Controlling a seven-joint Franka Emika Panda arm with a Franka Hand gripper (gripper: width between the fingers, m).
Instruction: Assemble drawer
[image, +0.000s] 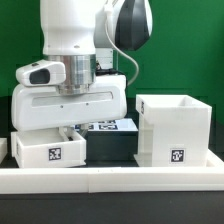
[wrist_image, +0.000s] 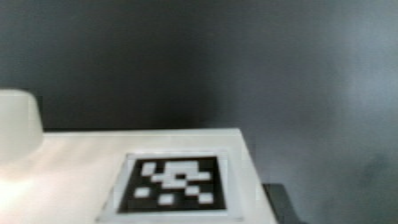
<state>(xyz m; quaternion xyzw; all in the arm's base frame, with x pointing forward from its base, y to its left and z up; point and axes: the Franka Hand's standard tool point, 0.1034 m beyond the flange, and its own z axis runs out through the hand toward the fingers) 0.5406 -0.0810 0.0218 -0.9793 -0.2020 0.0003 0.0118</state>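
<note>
"Two drawer parts in the exterior view: positions?"

"Item one: large shell (image: 175, 120), upright, open side up, at 3 o'clock, shell tag (image: 178, 156) on its near wall. Item two: small tray (image: 40, 148), at 8 o'clock, tray tag (image: 55, 153) facing the camera. Both stand behind the border rail (image: 110, 178) at 6 o'clock. The marker board (image: 112, 126) lies between them."

"Gripper?"

"Gripper (image: 70, 130): at the tray's 3 o'clock, fingers astride its right wall. Fingertips are hidden behind the tray, so the jaw width cannot be told. Wrist view: one square tag (wrist_image: 175, 183) on a flat white surface (wrist_image: 89, 150); which part it belongs to is unclear."
</note>
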